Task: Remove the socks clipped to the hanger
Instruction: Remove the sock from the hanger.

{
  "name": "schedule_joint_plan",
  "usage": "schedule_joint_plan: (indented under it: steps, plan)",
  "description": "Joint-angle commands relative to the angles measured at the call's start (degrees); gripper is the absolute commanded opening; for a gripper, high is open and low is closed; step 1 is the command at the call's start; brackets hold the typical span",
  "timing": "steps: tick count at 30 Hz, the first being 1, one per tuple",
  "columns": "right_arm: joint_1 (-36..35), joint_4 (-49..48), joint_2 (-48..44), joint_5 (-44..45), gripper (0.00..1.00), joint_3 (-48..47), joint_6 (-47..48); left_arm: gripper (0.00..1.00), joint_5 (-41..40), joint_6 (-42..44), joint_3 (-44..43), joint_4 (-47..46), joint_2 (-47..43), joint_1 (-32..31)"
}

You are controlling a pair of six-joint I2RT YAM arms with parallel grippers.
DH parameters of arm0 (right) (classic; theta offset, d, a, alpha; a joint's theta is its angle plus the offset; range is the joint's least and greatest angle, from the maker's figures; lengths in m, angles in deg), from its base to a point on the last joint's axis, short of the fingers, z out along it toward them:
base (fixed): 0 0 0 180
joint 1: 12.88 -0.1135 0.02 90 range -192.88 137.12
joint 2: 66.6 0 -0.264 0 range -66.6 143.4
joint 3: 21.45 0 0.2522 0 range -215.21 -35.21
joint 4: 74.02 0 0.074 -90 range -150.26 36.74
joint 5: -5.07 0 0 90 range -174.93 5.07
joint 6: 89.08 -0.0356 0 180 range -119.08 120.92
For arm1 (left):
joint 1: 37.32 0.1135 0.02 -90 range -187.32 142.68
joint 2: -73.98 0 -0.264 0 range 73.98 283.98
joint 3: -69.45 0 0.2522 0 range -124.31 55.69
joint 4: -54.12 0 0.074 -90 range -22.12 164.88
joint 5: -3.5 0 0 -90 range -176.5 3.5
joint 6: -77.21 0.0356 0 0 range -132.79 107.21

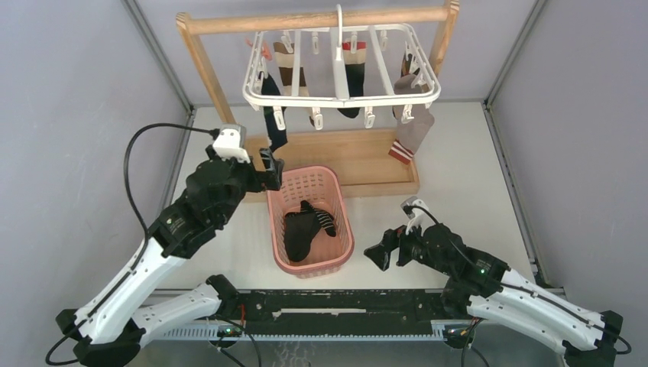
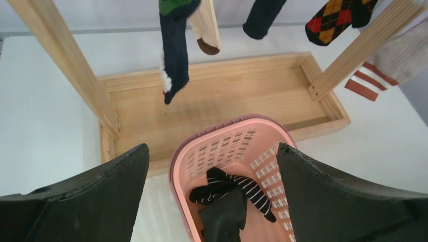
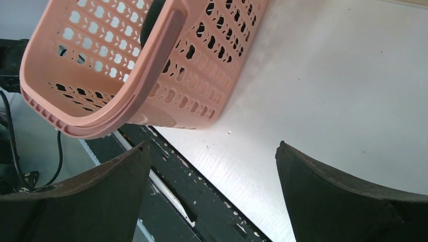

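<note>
Two socks (image 1: 308, 227) lie in the basket (image 1: 312, 270), five hang clipped on the hanger (image 1: 341, 99) at its 12 o'clock — my left gripper (image 1: 272, 168) and right gripper (image 1: 379, 254) gape wide, empty.

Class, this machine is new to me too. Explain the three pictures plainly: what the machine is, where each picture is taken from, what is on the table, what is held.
These are two robot arms with two-finger grippers. One picture looks down from above; the others come from wrist cameras. On the table stand a wooden rack, its white hanger with socks clipped on, and a pink basket holding dark socks. The left gripper and right gripper are open, holding nothing.
</note>
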Motion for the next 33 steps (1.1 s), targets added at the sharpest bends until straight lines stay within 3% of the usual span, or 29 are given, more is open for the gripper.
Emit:
schedule_joint_plan:
  steps: [1, 9, 15, 24, 33]
  plan:
    - [0.3, 1.1, 0.9, 0.7, 1.00, -3.3, -0.7, 1.00, 3.8, 2.8, -0.4, -2.2, 2.5, -0.2]
    - [0.3, 1.4, -0.9, 5.4, 1.00, -3.6, -1.3, 1.00, 2.1, 6.3, -0.9, -4.3, 2.8, -0.2]
    - [0.3, 1.2, -2.0, 11.1, 1.00, -3.6, -6.8, 1.00, -4.6, 9.2, -0.6, -7.3, 1.4, 1.0]
    - [0.1, -2.0, 3.1, 6.6, 0.96, -3.5, -8.4, 1.00, -3.4, 6.6, 1.8, -16.3, 6.0, 8.5]
    - [-0.7, -3.7, 1.9, 6.1, 0.94, -3.5, -8.4, 1.00, -1.5, 9.6, 3.8, -26.9, 11.7, 9.9]
